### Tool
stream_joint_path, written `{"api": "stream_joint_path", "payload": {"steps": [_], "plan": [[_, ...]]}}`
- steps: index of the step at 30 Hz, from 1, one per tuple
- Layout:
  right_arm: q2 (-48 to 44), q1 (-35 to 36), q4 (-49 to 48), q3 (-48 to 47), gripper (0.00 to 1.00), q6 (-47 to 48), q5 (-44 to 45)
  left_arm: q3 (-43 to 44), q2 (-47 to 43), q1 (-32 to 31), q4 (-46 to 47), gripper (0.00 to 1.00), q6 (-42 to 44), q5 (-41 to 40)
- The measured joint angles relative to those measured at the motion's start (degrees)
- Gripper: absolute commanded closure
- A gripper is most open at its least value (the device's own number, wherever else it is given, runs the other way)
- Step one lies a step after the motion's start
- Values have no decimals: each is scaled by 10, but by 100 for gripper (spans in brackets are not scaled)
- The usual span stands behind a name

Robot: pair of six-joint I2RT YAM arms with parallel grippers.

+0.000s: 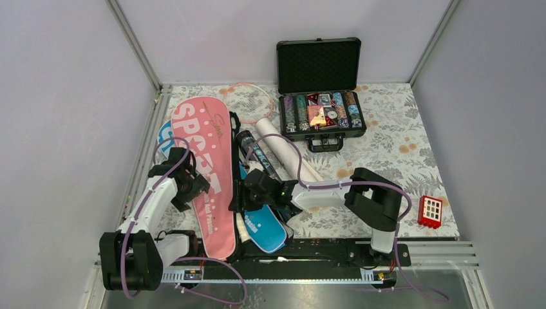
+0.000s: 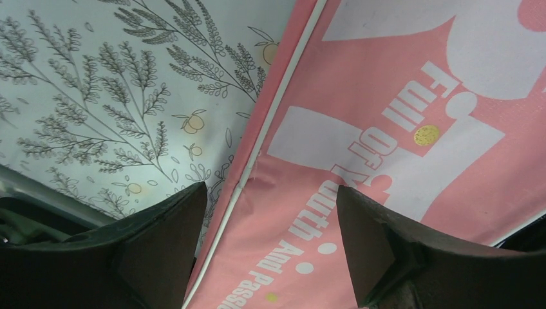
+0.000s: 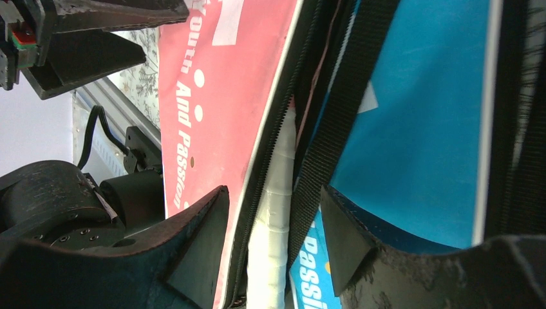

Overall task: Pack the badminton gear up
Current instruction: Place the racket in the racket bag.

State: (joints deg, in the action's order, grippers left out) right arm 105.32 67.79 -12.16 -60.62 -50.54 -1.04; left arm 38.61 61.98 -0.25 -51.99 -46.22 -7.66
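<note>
My left gripper (image 2: 270, 238), jaws released, and right gripper (image 3: 273, 244), jaws closing, flank the pink SPORT cover (image 2: 386, 193), lower frame. It looks like limp, light fabric; I'd pinch its stiffer piped edge (image 2: 283, 87).

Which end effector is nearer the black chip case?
Right. The right end effector hovers at the pink cover's right edge, nearer the chip case; the left end effector hovers at the cover's left edge, farther.

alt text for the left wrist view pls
The left gripper, jaws open, is poised over the white-piped edge of a pink fabric racket cover with white lettering. A grey floral-patterned tablecloth shows to the left.
</note>
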Motion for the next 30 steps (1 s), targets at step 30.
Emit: {"api": "stream_joint_path", "payload": {"steps": [30], "plan": [[43,5,-124,-6,48,-26,-21,-24,-71,1,35,28,-47,82]]}}
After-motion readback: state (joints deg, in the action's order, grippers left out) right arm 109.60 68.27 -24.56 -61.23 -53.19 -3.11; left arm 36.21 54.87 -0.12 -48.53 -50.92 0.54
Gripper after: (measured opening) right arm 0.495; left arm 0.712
